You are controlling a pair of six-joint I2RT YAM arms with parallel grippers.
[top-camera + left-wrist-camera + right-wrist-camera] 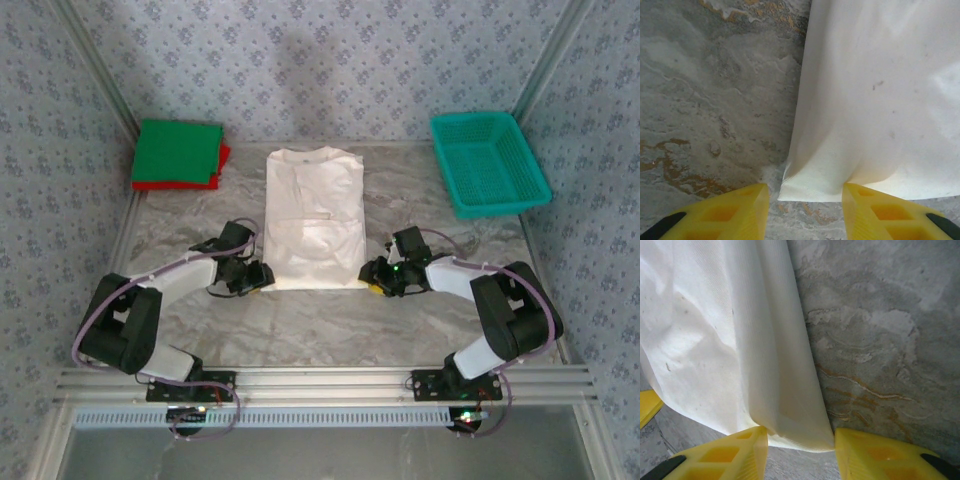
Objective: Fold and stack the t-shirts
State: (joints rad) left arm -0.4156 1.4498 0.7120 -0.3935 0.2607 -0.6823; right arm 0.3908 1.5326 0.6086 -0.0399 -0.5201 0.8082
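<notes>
Now poised at the near hem of the off-white t-shirt (314, 215), lying centrally, with left gripper (805, 212) and right gripper (801, 452) spread apart, a corner inside each. Next: pinch both corners, lift, fold toward the collar. From above, additionally: green t-shirt (178, 150) stacked on red t-shirt (170, 186), far left.

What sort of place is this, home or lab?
Probably a lab test cell, not a home: patterned wallpaper panels held in an aluminium frame, a marble-look table, with an off-white t-shirt and teal basket laid out.
</notes>
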